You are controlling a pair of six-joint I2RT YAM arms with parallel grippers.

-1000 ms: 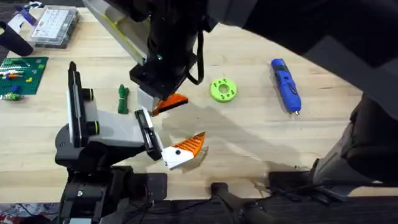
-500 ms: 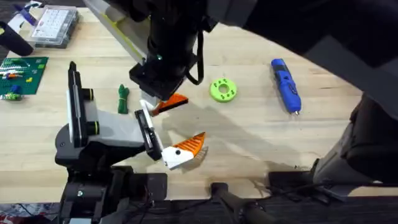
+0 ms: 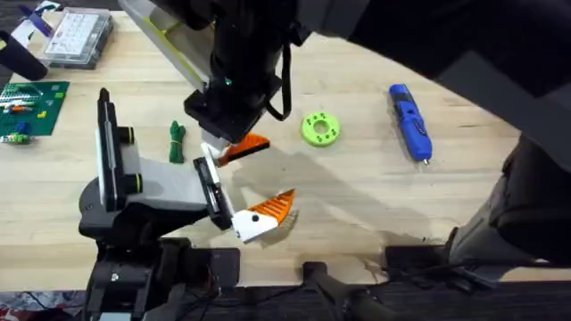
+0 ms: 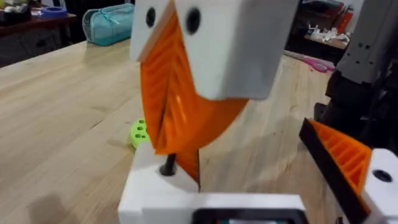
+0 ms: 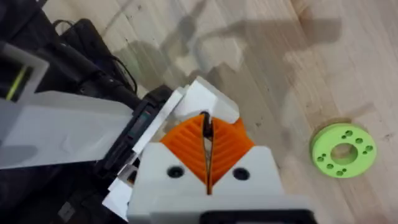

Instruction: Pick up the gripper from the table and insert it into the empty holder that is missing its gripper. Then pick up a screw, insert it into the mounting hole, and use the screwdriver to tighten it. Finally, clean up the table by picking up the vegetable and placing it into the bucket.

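Wooden table [image 3: 357, 192] | right hand [image 5: 206, 144] pinched on gripper [image 3: 243, 147] at holder [image 3: 156, 183] | left hand [image 4: 177, 134] open, empty | light, stiff; grasp white base

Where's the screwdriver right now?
In the overhead view the blue screwdriver lies on the table's right side, tip toward the arm bases, just right of the lime-green ring-shaped disc, clear of both hands.

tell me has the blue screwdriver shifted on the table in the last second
No. The blue screwdriver lies in the same spot on the table, the same distance to the right of the lime-green ring disc as before.
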